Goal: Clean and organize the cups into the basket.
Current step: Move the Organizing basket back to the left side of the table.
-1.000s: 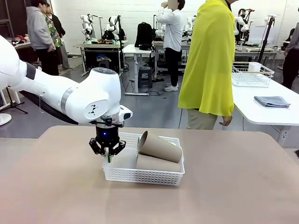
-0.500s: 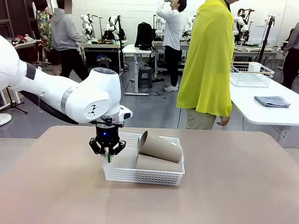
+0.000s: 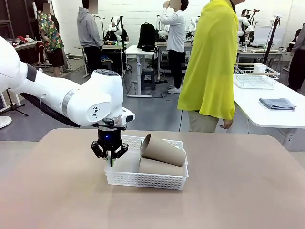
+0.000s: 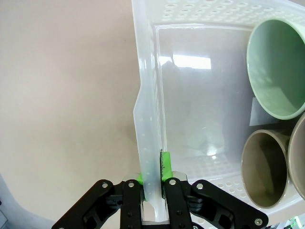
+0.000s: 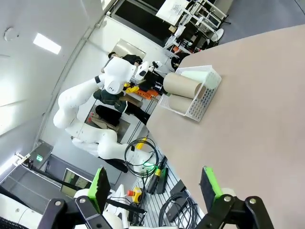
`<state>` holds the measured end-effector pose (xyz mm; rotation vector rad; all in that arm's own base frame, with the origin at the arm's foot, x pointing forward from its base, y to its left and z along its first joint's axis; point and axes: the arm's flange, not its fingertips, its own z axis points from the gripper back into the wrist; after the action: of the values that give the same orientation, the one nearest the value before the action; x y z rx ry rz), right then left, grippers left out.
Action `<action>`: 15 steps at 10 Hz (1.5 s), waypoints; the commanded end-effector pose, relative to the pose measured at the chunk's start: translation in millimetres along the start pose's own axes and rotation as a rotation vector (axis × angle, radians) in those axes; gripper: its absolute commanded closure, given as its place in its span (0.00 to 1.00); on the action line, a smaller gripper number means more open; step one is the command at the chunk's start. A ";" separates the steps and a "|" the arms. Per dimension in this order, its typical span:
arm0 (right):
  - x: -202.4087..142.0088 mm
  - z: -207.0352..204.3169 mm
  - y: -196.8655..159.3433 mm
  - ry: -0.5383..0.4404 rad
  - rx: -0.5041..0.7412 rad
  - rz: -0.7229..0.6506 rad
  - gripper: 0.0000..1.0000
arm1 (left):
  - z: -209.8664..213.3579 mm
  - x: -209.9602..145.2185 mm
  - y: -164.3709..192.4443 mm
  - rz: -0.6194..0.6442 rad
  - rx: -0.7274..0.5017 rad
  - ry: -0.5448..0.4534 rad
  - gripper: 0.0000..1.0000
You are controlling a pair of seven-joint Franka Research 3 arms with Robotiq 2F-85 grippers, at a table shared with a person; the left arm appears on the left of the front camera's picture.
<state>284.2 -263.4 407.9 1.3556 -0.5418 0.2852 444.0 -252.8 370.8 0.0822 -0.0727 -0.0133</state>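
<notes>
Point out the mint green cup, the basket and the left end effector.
mint green cup [image 4: 279, 71], left wrist view, inside its open mouth.
basket [image 3: 143, 180], front view, near lattice wall.
left end effector [image 4: 152, 177], left wrist view, between its fingertips, pinching the basket's rim.

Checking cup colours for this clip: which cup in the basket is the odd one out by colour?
The mint green cup, lying with its mouth toward the left wrist camera, at the top of that view. The tan-brown cups beside it differ.
</notes>
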 end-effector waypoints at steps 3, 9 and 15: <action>-7.2 -1.2 1.4 0.003 -0.020 -0.015 0.00 | 1.4 -0.6 -0.4 -0.002 0.002 -0.004 1.00; -7.2 -1.2 1.4 0.003 -0.020 -0.015 0.00 | -10.4 15.5 133.8 -0.019 0.056 0.006 0.94; -7.2 -1.2 1.4 0.003 -0.020 -0.015 0.00 | -19.8 -19.0 261.2 0.135 0.110 0.039 0.94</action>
<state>280.2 -264.4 405.6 1.3525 -0.5359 0.2774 435.1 -7.7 373.6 0.1660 -0.0264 0.1217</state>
